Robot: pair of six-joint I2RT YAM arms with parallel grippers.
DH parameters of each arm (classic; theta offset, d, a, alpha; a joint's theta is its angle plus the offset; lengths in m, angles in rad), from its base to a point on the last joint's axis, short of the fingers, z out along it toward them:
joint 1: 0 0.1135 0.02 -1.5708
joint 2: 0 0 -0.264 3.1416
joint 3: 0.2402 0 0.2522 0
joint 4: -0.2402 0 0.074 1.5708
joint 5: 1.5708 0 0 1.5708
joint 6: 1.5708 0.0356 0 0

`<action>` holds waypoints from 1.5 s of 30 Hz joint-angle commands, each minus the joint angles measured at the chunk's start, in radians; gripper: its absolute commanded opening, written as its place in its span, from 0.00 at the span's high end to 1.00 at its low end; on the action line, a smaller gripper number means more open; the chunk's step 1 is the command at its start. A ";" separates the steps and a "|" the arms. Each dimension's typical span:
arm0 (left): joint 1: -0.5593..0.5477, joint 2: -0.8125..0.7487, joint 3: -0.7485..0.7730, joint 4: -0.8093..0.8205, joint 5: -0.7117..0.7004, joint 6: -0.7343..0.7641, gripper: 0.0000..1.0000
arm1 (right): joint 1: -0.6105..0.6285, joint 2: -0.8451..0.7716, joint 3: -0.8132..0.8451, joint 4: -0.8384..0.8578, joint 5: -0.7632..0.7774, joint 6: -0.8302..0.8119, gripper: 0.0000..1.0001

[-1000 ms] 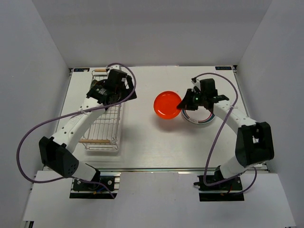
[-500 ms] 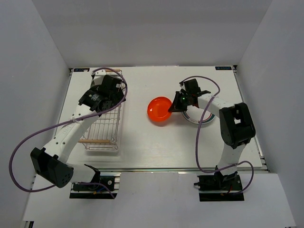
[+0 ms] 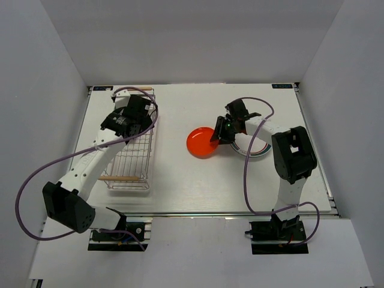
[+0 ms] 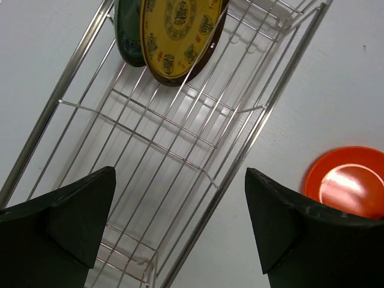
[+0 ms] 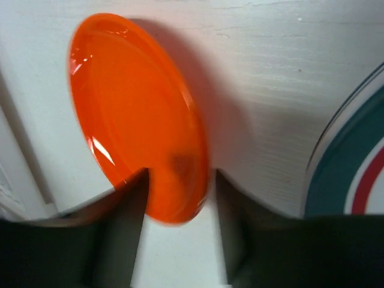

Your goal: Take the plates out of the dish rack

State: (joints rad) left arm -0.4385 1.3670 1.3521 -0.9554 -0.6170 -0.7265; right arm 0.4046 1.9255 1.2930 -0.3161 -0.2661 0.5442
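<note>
The orange plate (image 3: 201,142) is being shown outside the dish rack (image 3: 132,157), on the white table (image 3: 180,186), between the rack and the white plates (image 3: 257,154). Whether it is lying flat or being tipped up on its rim cannot be told.

The right gripper (image 5: 181,174) is being held low at the plate's right edge. In the right wrist view its jaws are being kept parted, with the near rim of the orange plate sitting between them. A sliver of table is being shown between the rim and one finger, so nothing is being pinched. Just to the right, the green and red bands of a white plate's rim are being caught at the picture's edge.

The left gripper (image 4: 180,174) is being held above the dish rack, toward its far end. Its jaws are being spread wide, with nothing between them but the bare wire floor of the rack below.

Three plates are being kept in the rack ahead of this gripper. A yellow plate (image 4: 177,36) with dark round marks is being stood on edge among the wires. A dark green plate (image 4: 128,36) is being stood just behind it.
</note>
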 commanded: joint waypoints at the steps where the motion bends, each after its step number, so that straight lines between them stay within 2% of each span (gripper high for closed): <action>1: 0.029 0.017 -0.007 0.035 0.005 -0.004 0.02 | 0.007 -0.026 0.034 -0.043 0.054 -0.012 0.41; 2: 0.043 0.015 -0.011 0.043 0.005 0.002 0.02 | 0.005 -0.034 0.034 -0.054 0.056 -0.024 0.23; 3: 0.056 0.014 -0.016 0.061 0.003 0.007 0.02 | 0.005 -0.051 0.038 -0.066 0.068 -0.026 0.11; 14: 0.155 0.052 -0.048 0.193 -0.020 0.084 0.02 | 0.000 -0.307 -0.012 -0.071 0.036 -0.069 0.11; 23: 0.207 0.075 -0.105 0.386 0.082 0.179 0.03 | -0.006 -0.421 -0.049 -0.112 0.097 -0.108 0.11; 29: 0.225 0.130 -0.103 0.428 0.095 0.200 0.13 | -0.013 -0.444 -0.064 -0.146 0.142 -0.118 0.11; 43: 0.254 0.208 -0.117 0.466 0.062 0.194 0.22 | -0.047 -0.482 -0.087 -0.207 0.226 -0.127 0.11; 45: 0.264 0.224 -0.114 0.471 0.063 0.193 0.27 | -0.050 -0.494 -0.089 -0.213 0.238 -0.127 0.11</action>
State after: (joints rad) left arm -0.1875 1.5841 1.2472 -0.5148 -0.5415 -0.5362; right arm 0.3611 1.4742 1.2148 -0.5087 -0.0612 0.4328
